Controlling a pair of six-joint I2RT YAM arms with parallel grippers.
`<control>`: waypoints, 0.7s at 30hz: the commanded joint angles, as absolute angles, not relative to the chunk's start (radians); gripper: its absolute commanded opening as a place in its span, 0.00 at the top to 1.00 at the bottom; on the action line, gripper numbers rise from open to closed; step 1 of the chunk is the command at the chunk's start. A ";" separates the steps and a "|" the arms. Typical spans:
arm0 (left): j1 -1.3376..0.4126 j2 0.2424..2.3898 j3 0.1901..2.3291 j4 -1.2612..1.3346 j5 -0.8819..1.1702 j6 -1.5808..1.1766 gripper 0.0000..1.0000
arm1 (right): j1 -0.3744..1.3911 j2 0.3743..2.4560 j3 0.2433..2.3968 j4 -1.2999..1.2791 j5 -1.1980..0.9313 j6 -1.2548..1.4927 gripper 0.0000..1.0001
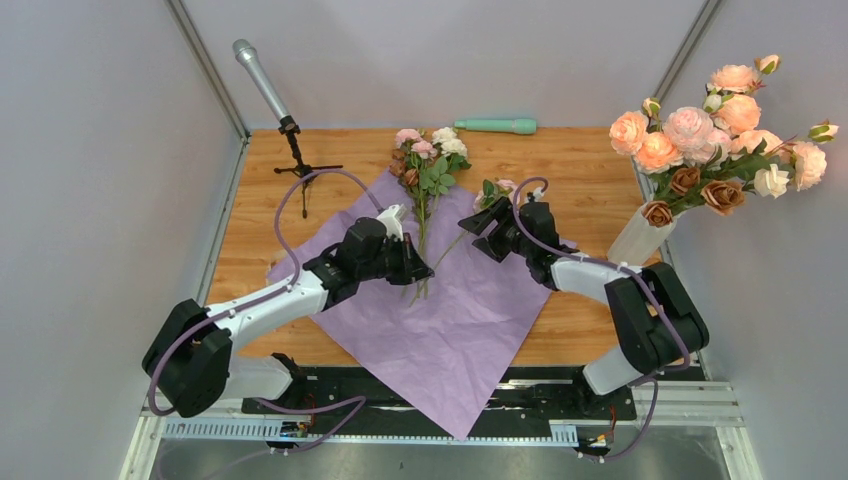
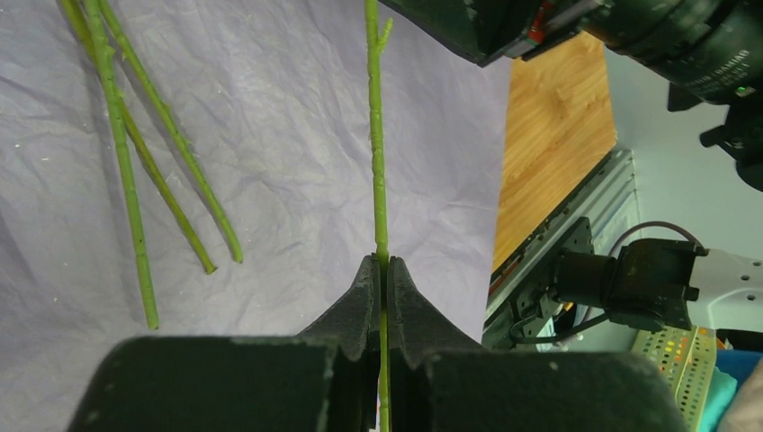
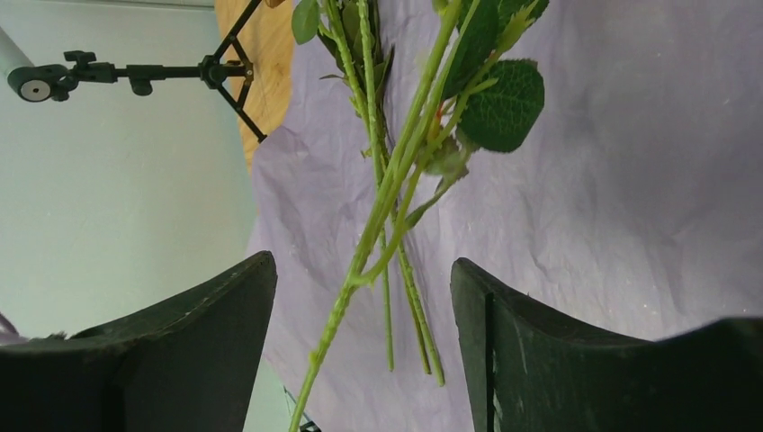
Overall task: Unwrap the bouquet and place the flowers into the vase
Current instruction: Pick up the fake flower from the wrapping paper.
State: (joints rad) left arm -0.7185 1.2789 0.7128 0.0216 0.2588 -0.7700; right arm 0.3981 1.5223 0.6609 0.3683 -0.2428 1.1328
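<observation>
The left gripper (image 2: 381,272) is clamped tight on one thin green stem (image 2: 378,171), its pads meeting near the cut end. Just ahead of those fingers the stem runs up into the right gripper (image 3: 363,270). Its jaws stand apart on either side of the stem, with nothing pinched yet.

I judge the handover to be the weak point. If the left lets go before the right has closed, the stem drops onto the lilac paper (image 2: 297,117). If both clamp and pull apart, so slim a stem may kink. A side shoot and a leaf (image 3: 504,103) sit just beyond the right fingers and could be caught in closing jaws, twisting the flower.

Beyond the left gripper the other flowers (image 1: 428,160) lie loose on the paper, and dragging the sheet would scatter them. Well off to the right gripper's right stands the ribbed white vase (image 1: 634,242), crowded with peach roses (image 1: 700,140). A nudge at its neck could tip it.
</observation>
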 commanded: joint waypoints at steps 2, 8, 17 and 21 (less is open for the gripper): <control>-0.723 1.207 0.709 0.088 0.283 -0.765 1.00 | 0.402 1.595 0.742 0.408 -0.222 1.135 0.30; -0.723 1.187 0.704 0.078 0.292 -0.754 1.00 | 0.403 1.650 0.769 0.430 -0.227 1.146 0.38; -0.723 1.177 0.694 0.061 0.316 -0.709 1.00 | 0.403 1.677 0.825 0.424 -0.211 1.140 0.57; -0.723 1.172 0.696 0.045 0.317 -0.681 1.00 | 0.402 1.668 0.831 0.433 -0.205 1.140 0.71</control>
